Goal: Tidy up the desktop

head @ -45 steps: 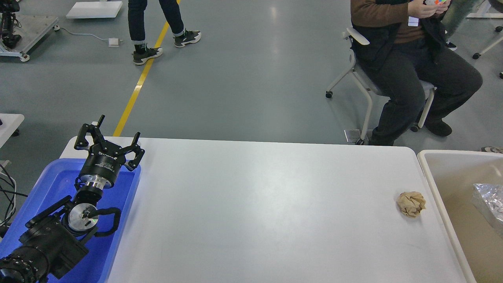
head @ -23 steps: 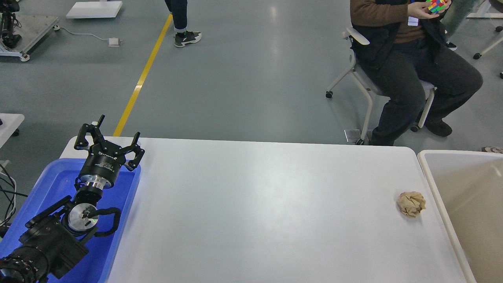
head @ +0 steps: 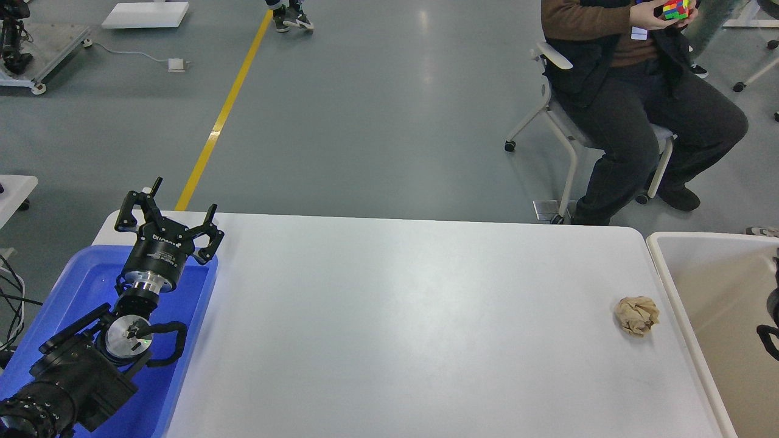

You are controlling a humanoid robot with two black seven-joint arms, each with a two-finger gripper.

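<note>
Moved: a dark arm part (head: 772, 322) was seen entering at the right edge, over the cream tub (head: 700, 274); its fingers could not be told.
Left gripper (head: 165, 210): held spread and empty over the blue tray (head: 73, 280).
Advice: the 1 paper ball (head: 636, 315) on the desktop (head: 395, 316) would best be pinched across its middle.

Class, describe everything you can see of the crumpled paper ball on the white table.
The crumpled paper ball is tan-brown, like kraft paper, scrunched into a rough, creased lump with folds and small shadows. It rests alone on the desktop, near its right edge, close beside the cream-white tub but not touching it. No gripper touches it.
</note>
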